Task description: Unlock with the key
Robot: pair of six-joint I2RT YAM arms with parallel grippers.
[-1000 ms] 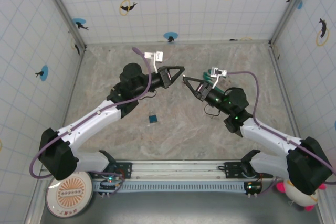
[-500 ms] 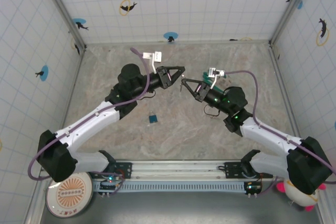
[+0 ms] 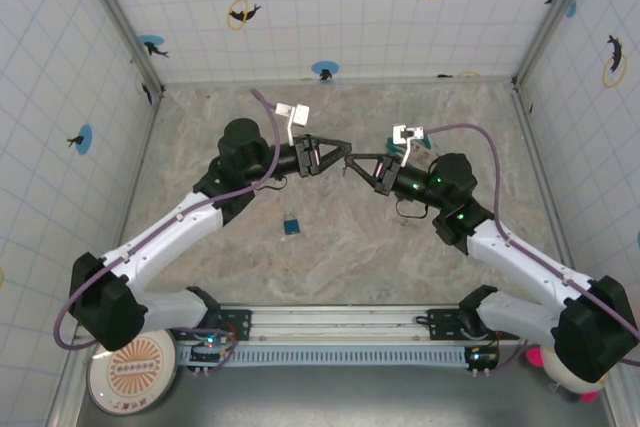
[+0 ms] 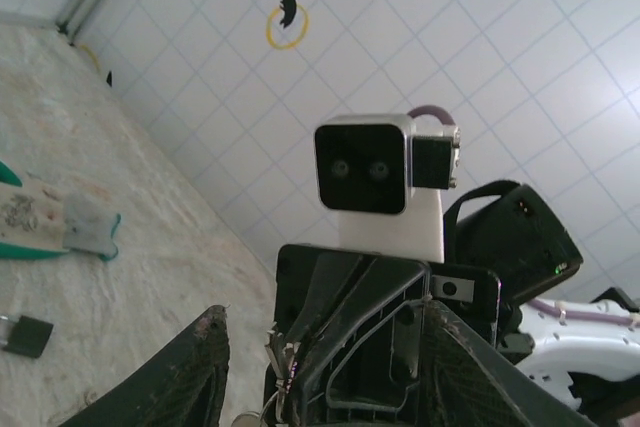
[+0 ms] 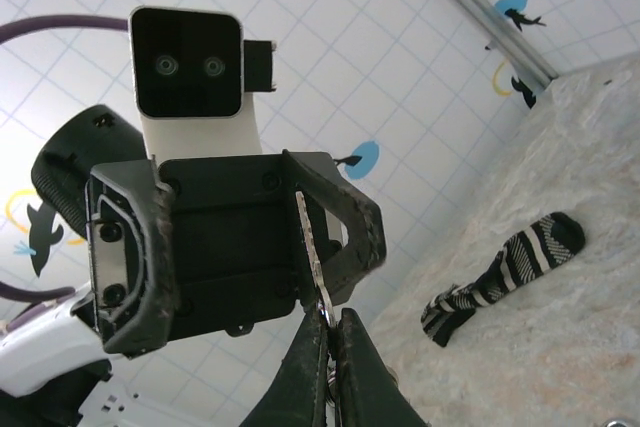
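Note:
The key point(image 5: 312, 245), a thin silver toothed blade, sticks up from my right gripper point(image 5: 328, 327), which is shut on its head. My left gripper point(image 4: 327, 312) faces it tip to tip, jaws open on either side of the right gripper's tips and apart from the key point(image 4: 276, 365), seen edge-on. In the top view the two grippers meet in mid-air above the table's middle, the left gripper point(image 3: 342, 155) open and the right gripper point(image 3: 351, 161) shut. The small blue padlock point(image 3: 291, 226) lies alone on the table below the left forearm.
A striped black-and-white sock point(image 5: 505, 269) lies on the marble table point(image 3: 330, 247) under the left arm. A teal and white flat item point(image 4: 60, 232) and a small dark square item point(image 4: 26, 335) lie on the table behind the right gripper. Tiled walls enclose three sides.
My left gripper's jaws have opened off the key while my right gripper's jaws have closed on it. Both wrists have shifted slightly and stay tip to tip.

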